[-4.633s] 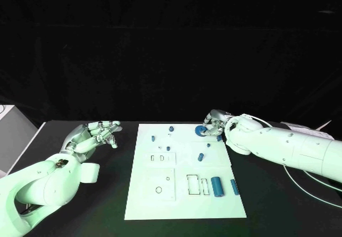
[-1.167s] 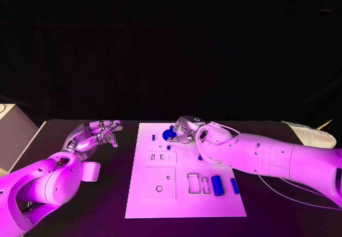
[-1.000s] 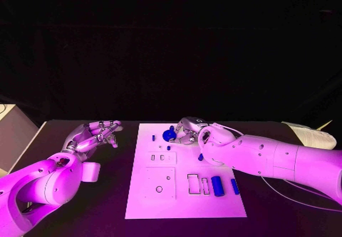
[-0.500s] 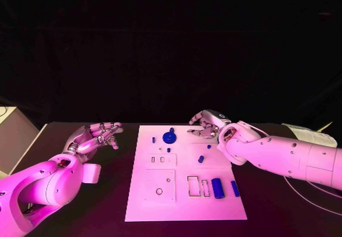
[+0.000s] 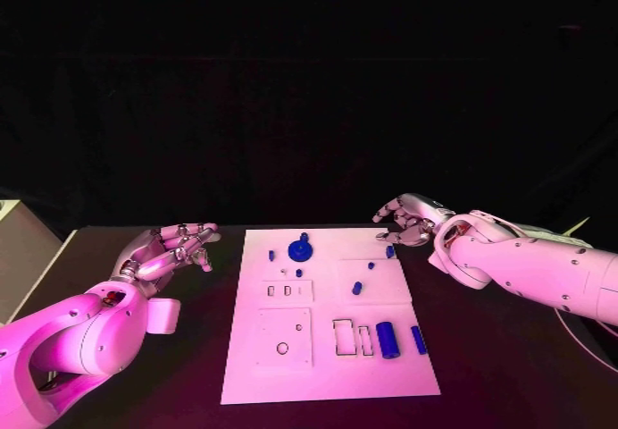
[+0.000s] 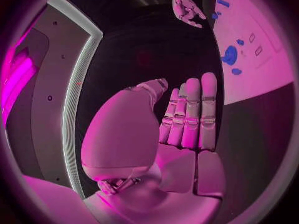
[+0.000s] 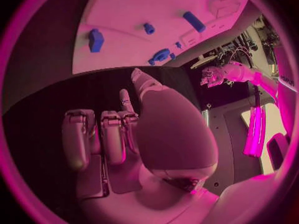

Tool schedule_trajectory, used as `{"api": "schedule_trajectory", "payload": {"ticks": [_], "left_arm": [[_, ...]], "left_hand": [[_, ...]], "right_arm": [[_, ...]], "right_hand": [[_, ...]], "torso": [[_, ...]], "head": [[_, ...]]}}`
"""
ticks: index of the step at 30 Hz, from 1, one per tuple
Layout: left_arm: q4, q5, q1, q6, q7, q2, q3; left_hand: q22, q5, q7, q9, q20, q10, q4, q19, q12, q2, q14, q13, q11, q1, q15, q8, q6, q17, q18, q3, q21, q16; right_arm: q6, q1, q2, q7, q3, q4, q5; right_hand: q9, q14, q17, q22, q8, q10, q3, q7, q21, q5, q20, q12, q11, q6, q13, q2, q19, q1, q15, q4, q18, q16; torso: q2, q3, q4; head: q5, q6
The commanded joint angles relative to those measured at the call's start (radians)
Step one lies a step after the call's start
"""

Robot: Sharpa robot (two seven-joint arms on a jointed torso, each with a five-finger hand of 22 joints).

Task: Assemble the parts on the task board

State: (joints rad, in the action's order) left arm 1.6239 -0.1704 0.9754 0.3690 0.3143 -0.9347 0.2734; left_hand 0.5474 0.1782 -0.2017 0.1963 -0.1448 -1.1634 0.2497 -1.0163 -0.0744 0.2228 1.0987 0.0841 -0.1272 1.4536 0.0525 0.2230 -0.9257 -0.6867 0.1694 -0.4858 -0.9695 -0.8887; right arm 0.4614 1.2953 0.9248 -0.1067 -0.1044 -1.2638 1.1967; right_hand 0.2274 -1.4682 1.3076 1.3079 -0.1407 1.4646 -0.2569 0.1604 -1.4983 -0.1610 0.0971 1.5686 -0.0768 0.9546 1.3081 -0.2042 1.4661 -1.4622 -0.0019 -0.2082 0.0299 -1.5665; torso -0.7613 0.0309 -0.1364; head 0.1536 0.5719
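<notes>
Progress is partial: a gear (image 5: 302,248) is seated on the board (image 5: 329,371), while loose parts (image 5: 388,340) are left. Nothing is held by the left robot hand (image 5: 174,250), fingers apart, or the right robot hand (image 5: 410,219), fingers loosely curled.

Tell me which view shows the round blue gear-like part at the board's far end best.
The head view: the round blue part sits unobstructed near the task board's far edge, with its neighbours visible. The left wrist view shows it small and distorted, far past the left hand. The right wrist view shows it edge-on at the board's edge.

The white task board (image 5: 329,357) lies flat mid-table, a round blue gear-like part (image 5: 300,248) near its far edge, small blue pegs (image 5: 357,288) scattered mid-board, two blue cylinders (image 5: 388,340) by the near-right slots.
</notes>
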Motion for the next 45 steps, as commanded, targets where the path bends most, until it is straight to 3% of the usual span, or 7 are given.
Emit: {"api": "schedule_trajectory", "payload": {"ticks": [1, 9, 14, 19, 24, 29, 45], "left_arm": [[0.001, 0.000, -0.001, -0.019, 0.007, 0.003, 0.001], [-0.001, 0.000, -0.002, -0.021, 0.007, 0.002, 0.001], [-0.003, 0.000, -0.002, -0.021, 0.007, 0.002, 0.001], [-0.003, 0.000, -0.003, -0.021, 0.007, 0.002, 0.001], [-0.004, 0.000, -0.003, -0.020, 0.007, 0.000, 0.001], [-0.004, 0.000, -0.003, -0.021, 0.007, 0.000, 0.001], [-0.007, -0.001, -0.003, -0.020, 0.006, -0.002, 0.001]], "left_hand": [[0.001, -0.006, 0.003, 0.001, 0.001, 0.005, 0.000, 0.006, 0.004, 0.000, -0.010, 0.001, -0.001, -0.007, -0.001, 0.006, 0.007, 0.002, 0.014, -0.006, -0.004, -0.005], [0.002, -0.006, 0.003, 0.001, 0.000, 0.006, -0.001, 0.009, 0.004, 0.000, -0.013, 0.001, -0.001, -0.006, 0.000, 0.006, 0.008, 0.003, 0.014, -0.007, -0.005, -0.004], [0.002, -0.006, 0.003, 0.001, 0.000, 0.006, -0.001, 0.009, 0.004, 0.000, -0.013, 0.001, -0.001, -0.006, 0.000, 0.006, 0.008, 0.003, 0.014, -0.007, -0.005, -0.004], [0.002, -0.006, 0.003, 0.001, 0.000, 0.006, -0.001, 0.009, 0.004, 0.000, -0.013, 0.001, -0.001, -0.006, 0.000, 0.006, 0.008, 0.003, 0.014, -0.007, -0.005, -0.004], [0.002, -0.006, 0.003, 0.001, 0.000, 0.006, -0.001, 0.009, 0.004, 0.000, -0.013, 0.001, -0.001, -0.006, 0.000, 0.006, 0.008, 0.003, 0.014, -0.007, -0.005, -0.004], [0.002, -0.006, 0.003, 0.001, 0.000, 0.006, -0.001, 0.009, 0.004, 0.000, -0.013, 0.001, -0.001, -0.006, 0.000, 0.006, 0.008, 0.003, 0.014, -0.007, -0.005, -0.004], [0.002, -0.006, 0.003, 0.001, 0.000, 0.006, -0.001, 0.009, 0.004, 0.000, -0.013, 0.001, -0.001, -0.006, 0.000, 0.006, 0.008, 0.003, 0.014, -0.007, -0.005, -0.004]], "right_arm": [[-0.081, -0.005, 0.009, -0.057, 0.000, 0.020, -0.042], [-0.105, -0.021, 0.020, -0.061, 0.000, 0.070, -0.038], [-0.126, -0.029, 0.020, -0.054, 0.000, 0.074, -0.025], [-0.151, -0.037, 0.022, -0.045, 0.000, 0.079, -0.016], [-0.162, -0.045, 0.019, -0.042, 0.000, 0.082, -0.013], [-0.168, -0.049, 0.014, -0.040, 0.000, 0.083, -0.012], [-0.155, -0.059, -0.002, -0.032, 0.000, 0.102, -0.011]], "right_hand": [[-0.002, -0.103, 0.263, 0.185, 0.005, 0.106, -0.001, 0.003, 0.000, -0.007, 0.004, 0.002, -0.005, 0.005, 0.263, 0.000, 0.068, -0.009, 0.000, 0.007, -0.007, -0.004], [-0.004, -0.103, 0.263, 0.186, 0.009, 0.106, 0.001, 0.004, -0.001, -0.017, 0.003, 0.002, -0.004, -0.001, 0.263, -0.008, 0.069, -0.011, 0.001, 0.009, -0.008, -0.004], [-0.004, -0.103, 0.263, 0.186, 0.010, 0.106, 0.001, 0.004, -0.001, -0.022, 0.003, 0.002, -0.005, -0.001, 0.263, -0.010, 0.069, -0.012, 0.001, 0.009, -0.008, -0.004], [-0.006, -0.103, 0.263, 0.186, 0.013, 0.106, 0.006, 0.005, -0.001, -0.028, 0.004, 0.002, -0.005, -0.006, 0.263, -0.016, 0.069, -0.009, 0.003, 0.007, -0.008, -0.004], [-0.008, -0.103, 0.263, 0.186, 0.020, 0.106, 0.014, 0.008, 0.000, -0.031, 0.007, 0.002, -0.007, -0.015, 0.263, -0.022, 0.068, -0.004, 0.007, 0.002, -0.008, -0.004], [-0.009, -0.103, 0.263, 0.186, 0.022, 0.106, 0.016, 0.009, 0.000, -0.032, 0.008, 0.002, -0.008, -0.018, 0.263, -0.022, 0.068, -0.002, 0.009, 0.001, -0.008, -0.004], [-0.004, -0.103, 0.263, 0.194, 0.004, 0.106, -0.009, 0.005, -0.007, -0.080, 0.009, 0.002, -0.006, 0.022, 0.263, 0.008, 0.073, -0.003, 0.007, -0.016, -0.010, -0.004]], "torso": [[0.000, 0.0011, -0.0014], [-0.001, 0.0016, -0.0036], [-0.001, 0.0014, -0.0032], [0.000, 0.0034, -0.0030], [-0.002, 0.0016, -0.0004], [0.000, 0.0032, -0.0022], [0.001, 0.0037, -0.0009]], "head": [[0.004, 0.000], [0.006, 0.006], [0.005, 0.011], [0.003, 0.017], [0.001, 0.021], [0.004, 0.025], [-0.001, 0.028]]}}
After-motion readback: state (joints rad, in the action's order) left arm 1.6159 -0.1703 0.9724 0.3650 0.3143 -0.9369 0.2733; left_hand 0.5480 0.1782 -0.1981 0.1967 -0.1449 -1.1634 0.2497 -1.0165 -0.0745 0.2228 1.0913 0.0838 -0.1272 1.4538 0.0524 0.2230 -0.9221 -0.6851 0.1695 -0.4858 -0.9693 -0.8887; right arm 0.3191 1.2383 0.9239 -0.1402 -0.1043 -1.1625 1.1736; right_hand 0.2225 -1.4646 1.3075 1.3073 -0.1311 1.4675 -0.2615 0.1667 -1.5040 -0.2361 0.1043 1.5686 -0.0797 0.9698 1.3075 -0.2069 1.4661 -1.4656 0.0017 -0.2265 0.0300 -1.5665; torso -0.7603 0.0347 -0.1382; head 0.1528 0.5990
